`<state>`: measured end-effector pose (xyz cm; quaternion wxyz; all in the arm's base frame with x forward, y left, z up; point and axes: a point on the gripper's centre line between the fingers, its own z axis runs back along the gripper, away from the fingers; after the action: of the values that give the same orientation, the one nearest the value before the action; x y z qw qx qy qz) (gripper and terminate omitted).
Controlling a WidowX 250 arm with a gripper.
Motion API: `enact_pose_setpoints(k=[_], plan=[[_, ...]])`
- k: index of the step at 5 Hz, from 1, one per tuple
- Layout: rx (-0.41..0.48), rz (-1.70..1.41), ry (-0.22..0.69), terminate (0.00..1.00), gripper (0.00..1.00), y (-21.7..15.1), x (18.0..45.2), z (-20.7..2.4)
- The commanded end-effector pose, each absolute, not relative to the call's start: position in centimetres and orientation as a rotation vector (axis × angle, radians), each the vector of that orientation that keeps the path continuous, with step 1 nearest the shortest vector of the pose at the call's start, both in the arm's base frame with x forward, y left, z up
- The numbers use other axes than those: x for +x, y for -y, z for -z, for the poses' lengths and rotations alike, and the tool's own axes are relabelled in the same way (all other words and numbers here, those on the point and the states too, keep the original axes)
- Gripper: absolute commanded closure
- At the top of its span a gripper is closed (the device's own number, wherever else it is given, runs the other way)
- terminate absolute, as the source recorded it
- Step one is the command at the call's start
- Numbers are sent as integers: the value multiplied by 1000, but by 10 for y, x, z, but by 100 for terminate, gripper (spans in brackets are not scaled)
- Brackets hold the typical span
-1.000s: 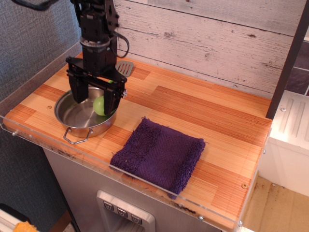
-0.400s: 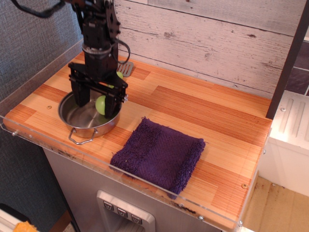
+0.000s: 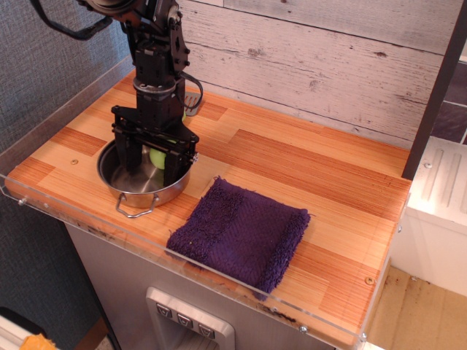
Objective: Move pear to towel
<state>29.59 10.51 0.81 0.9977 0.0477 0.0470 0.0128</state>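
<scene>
The light-green pear (image 3: 157,156) lies inside the steel pot (image 3: 125,191) at the left of the counter. My gripper (image 3: 153,166) reaches straight down into the pot, and its two black fingers (image 3: 128,154) stand on either side of the pear. The jaws are wide apart and the pear sits close to the finger nearer the towel; I cannot tell if they touch. The dark purple towel (image 3: 241,233) lies flat on the counter to the right of the pot, near the front edge, with nothing on it.
A grey spatula head (image 3: 193,99) shows behind the arm near the back wall. The pot's wire handle (image 3: 136,210) points at the front edge. A clear plastic rim (image 3: 66,211) runs along the front and left of the wooden counter.
The gripper has shifted a little to the right, and the pot and the pear have moved right with it. The jaws stay apart. The towel has not moved.
</scene>
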Motion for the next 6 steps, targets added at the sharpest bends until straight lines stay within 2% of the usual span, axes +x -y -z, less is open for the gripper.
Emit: enact_pose_setpoints(k=[1,3,5,6], plan=[[73,-43,-40,0,100,-108,297,-14],[52,-52,9,0,100,-107,295,-26],[38,-51,131,0,100,-103,292,-71],[18,-45,111,0,0,-105,292,-69]])
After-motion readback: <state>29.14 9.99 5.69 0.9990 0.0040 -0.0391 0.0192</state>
